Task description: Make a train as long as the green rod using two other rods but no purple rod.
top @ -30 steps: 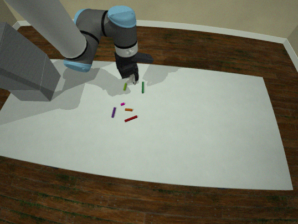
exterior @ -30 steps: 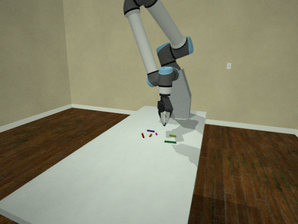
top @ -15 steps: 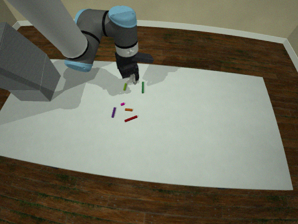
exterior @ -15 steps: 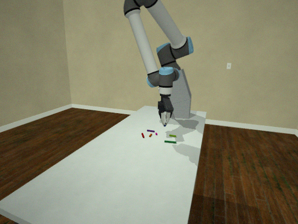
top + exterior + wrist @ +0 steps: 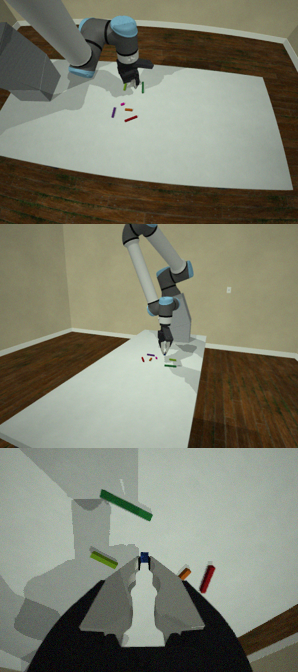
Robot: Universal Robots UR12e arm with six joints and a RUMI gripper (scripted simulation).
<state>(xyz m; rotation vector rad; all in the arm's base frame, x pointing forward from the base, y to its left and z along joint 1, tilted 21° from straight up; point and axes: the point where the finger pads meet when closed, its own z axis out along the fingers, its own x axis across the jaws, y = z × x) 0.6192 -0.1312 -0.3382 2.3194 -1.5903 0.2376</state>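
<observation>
My gripper (image 5: 144,557) is shut on a small blue rod (image 5: 145,557) and holds it above the white mat, between the lime rod (image 5: 125,86) and the green rod (image 5: 143,87). It also shows in the exterior view (image 5: 165,352). The green rod (image 5: 126,504) and the lime rod (image 5: 104,558) lie flat and roughly parallel, apart from each other. Nearer the front lie a magenta rod (image 5: 122,104), an orange rod (image 5: 128,110), a red rod (image 5: 130,118) and a purple rod (image 5: 113,112), all separate.
The grey robot base (image 5: 22,69) stands at the back left of the white mat (image 5: 155,130). Wooden floor surrounds the mat.
</observation>
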